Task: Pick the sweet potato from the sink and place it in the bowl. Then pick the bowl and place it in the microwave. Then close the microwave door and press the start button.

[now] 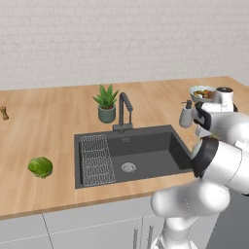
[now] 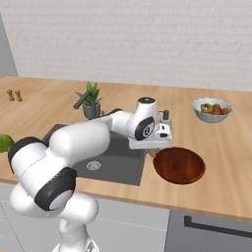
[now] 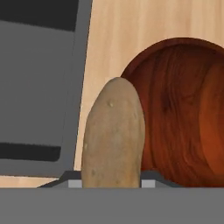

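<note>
From my remote station I note, left to right in the right base view: the lettuce (image 2: pixel 4 142) at the surface's (image 2: pixel 221 142) left edge, the sink (image 2: pixel 115 165) with its faucet (image 2: pixel 83 101) and plant (image 2: pixel 90 101), then the gripper (image 2: pixel 153 151) poised just left of the bowl (image 2: pixel 179 165). Its jaws are closed on the sweet potato (image 3: pixel 113 135), held above the surface beside the bowl's rim. The fruit bowl (image 2: pixel 212 109) stands farthest right.
</note>
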